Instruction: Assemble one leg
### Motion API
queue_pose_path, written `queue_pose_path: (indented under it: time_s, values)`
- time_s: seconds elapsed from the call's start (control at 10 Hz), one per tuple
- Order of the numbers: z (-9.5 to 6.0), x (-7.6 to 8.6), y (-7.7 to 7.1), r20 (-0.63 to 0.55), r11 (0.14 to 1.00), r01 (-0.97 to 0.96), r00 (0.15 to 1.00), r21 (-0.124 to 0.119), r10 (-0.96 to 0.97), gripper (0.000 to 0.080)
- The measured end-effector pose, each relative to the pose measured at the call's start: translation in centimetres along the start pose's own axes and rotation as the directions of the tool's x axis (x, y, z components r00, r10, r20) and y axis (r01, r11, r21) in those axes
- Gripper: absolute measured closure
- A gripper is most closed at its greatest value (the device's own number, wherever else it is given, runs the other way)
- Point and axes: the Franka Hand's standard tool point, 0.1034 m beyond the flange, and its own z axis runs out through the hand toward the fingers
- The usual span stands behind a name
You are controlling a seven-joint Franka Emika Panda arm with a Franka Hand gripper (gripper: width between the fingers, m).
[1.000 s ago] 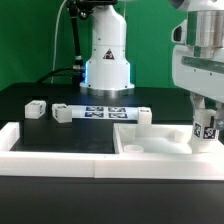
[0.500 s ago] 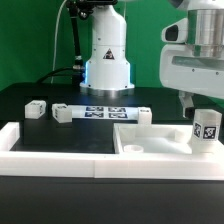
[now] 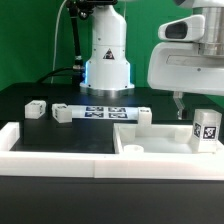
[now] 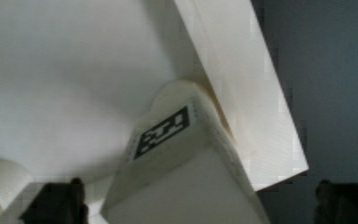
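the leg [image 3: 206, 129] stands upright on the white panel [image 3: 150, 148] near the exterior view's right edge, its square tag facing the camera. the hand [image 3: 181, 104] hangs just above and beside it, apart from it, holding nothing; its fingers are spread wide, though the arm's white housing hides most of them. in the wrist view the leg [image 4: 172, 150] fills the frame, tag visible. on the black bench [image 3: 60, 135] lie two more small blocks [image 3: 36, 109] and the marker board [image 3: 105, 112].
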Motion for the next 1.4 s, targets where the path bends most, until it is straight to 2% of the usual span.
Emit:
queue_pose_path:
  time_s: [0.1, 0.4, 0.7, 0.9, 1.0, 1.1, 1.2, 1.3, 1.4]
  values:
    - [0.1, -0.2, -0.2, -0.011, 0.993, 0.116, 0.993, -0.014, -0.116, 0.0150]
    - [0.2, 0.2, 0.4, -0.008, 0.935, 0.354, 0.935, -0.021, -0.355, 0.0150]
    - [0.3, 0.5, 1.1, -0.002, 0.866, 0.500, 0.866, -0.023, -0.500, 0.0150]
    - [0.3, 0.5, 1.1, -0.003, 0.872, 0.489, 0.872, -0.023, -0.489, 0.0150]
    - [0.3, 0.5, 1.1, -0.003, 0.878, 0.478, 0.878, -0.022, -0.478, 0.0244]
    - [0.3, 0.5, 1.1, -0.004, 0.888, 0.459, 0.889, -0.022, -0.459, 0.0424]
    - [0.3, 0.5, 1.1, -0.003, 0.902, 0.432, 0.902, -0.021, -0.432, 0.0424]
    - [0.4, 0.5, 1.1, -0.005, 0.929, 0.371, 0.929, -0.020, -0.371, 0.0509]
    - [0.4, 0.5, 1.2, -0.005, 0.960, 0.279, 0.960, -0.012, -0.279, 0.0509]
